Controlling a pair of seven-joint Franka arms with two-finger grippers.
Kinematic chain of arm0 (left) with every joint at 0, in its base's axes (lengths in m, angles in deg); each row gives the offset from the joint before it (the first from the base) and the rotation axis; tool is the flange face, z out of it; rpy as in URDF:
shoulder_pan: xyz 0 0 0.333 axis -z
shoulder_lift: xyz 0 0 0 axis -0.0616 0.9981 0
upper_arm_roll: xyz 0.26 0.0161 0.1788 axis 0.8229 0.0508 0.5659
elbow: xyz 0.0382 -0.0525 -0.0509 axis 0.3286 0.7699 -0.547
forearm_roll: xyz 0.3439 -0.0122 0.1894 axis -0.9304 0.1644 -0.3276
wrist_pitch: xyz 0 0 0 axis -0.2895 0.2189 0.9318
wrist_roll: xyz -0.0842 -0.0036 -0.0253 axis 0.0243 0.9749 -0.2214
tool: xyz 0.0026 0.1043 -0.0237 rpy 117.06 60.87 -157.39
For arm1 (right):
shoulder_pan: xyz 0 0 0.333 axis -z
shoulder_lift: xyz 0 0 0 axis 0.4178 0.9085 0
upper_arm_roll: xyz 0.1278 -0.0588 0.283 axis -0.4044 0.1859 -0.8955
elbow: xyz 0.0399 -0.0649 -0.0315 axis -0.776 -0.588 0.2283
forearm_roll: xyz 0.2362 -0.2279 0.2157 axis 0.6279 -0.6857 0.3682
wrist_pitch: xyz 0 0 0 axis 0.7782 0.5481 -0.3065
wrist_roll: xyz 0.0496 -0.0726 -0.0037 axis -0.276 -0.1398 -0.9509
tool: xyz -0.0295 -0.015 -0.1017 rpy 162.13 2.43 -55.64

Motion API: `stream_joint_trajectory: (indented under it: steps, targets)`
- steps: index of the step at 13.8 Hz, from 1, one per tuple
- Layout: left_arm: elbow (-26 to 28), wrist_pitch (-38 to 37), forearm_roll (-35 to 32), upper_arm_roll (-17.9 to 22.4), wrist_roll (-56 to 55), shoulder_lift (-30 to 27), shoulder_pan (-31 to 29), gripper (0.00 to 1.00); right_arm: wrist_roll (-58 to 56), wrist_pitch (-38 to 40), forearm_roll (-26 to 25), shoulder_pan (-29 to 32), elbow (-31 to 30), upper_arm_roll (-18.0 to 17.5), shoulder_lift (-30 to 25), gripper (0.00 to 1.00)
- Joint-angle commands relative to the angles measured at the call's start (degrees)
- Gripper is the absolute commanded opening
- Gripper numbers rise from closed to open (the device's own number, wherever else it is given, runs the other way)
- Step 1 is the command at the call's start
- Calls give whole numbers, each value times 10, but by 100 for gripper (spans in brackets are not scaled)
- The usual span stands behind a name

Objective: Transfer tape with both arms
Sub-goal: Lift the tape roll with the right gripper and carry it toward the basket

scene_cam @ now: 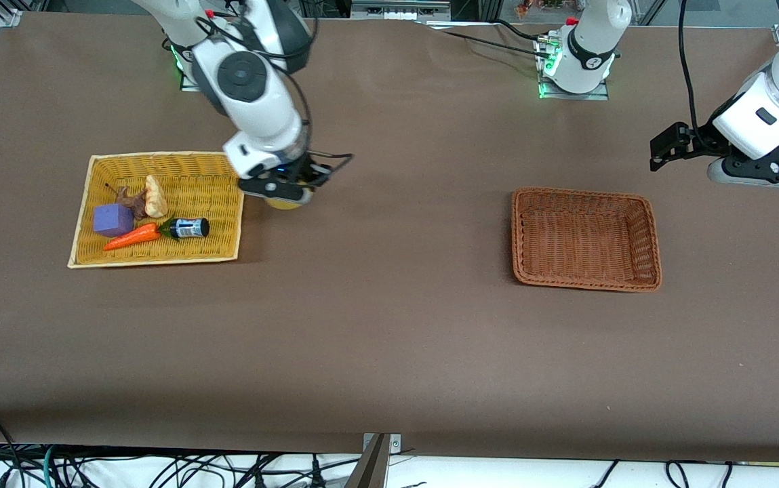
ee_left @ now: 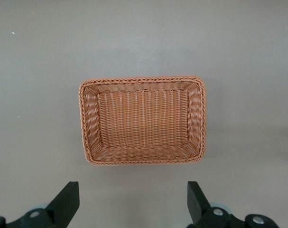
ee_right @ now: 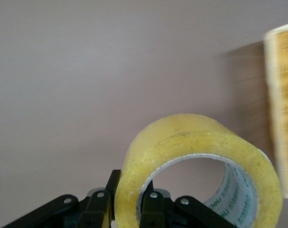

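The tape [ee_right: 191, 156] is a yellowish translucent roll with a wide hole. My right gripper [ee_right: 129, 190] is shut on its wall, one finger inside the hole and one outside. In the front view the right gripper [scene_cam: 285, 188] holds the tape [scene_cam: 285, 201] well above the table, beside the yellow basket's [scene_cam: 158, 256] edge toward the left arm's end. My left gripper [ee_left: 133, 202] is open and empty, and waits in the air over the table [scene_cam: 389, 325] at the left arm's end [scene_cam: 664, 150], by the brown basket [scene_cam: 586, 281], which also shows in the left wrist view [ee_left: 87, 123].
The yellow basket holds a purple cube [scene_cam: 112, 220], a toy carrot [scene_cam: 133, 236], a small dark bottle [scene_cam: 190, 228], a brown root-like piece [scene_cam: 132, 200] and a pale piece [scene_cam: 154, 196]. The brown basket is empty.
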Motion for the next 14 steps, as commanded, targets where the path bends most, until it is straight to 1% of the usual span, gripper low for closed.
stream_joint_trajectory:
  steps: [1, 4, 6, 13, 14]
  targets:
    - [-17, -8, -2, -1, 11, 8, -3, 100, 86, 23, -45, -64, 147, 3, 143, 0]
    - [-18, -8, -2, -1, 12, 8, -3, 100, 115, 15, -81, -115, 250, 5, 250, 0]
    - [-17, -8, -2, -1, 11, 8, -3, 100, 114, 14, -91, -128, 293, 5, 298, 0]
    - [-17, -8, -2, -1, 11, 8, -3, 100, 115, -58, -92, -148, 298, 5, 370, 0]
    - [-17, -8, -1, -1, 11, 8, -3, 100, 115, -58, -92, -149, 298, 6, 373, 2]
